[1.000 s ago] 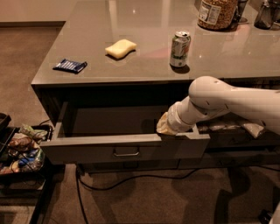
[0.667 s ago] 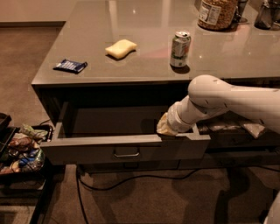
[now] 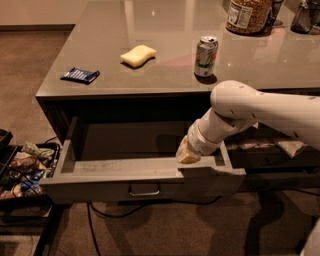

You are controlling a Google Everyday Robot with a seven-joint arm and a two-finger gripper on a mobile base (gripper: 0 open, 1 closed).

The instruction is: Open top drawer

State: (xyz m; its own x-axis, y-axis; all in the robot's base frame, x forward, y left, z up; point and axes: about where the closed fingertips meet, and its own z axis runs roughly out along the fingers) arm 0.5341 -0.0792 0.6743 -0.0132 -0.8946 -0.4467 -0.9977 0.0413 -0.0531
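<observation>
The top drawer (image 3: 115, 186) stands pulled out from under the grey counter, its shallow scuffed interior (image 3: 130, 142) showing. Its dark-grey front carries a metal loop handle (image 3: 144, 190) at centre. My gripper (image 3: 187, 155) reaches down from the white arm (image 3: 260, 112) on the right. It sits at the top edge of the drawer front, right of the handle, just inside the drawer.
On the counter (image 3: 280, 65) lie a yellow sponge (image 3: 138, 55), a blue packet (image 3: 80, 75), a green can (image 3: 205, 56) and a jar (image 3: 248, 15). A bin of snack bags (image 3: 25, 170) stands at the lower left. Another drawer with cloth scraps (image 3: 280, 147) is at right.
</observation>
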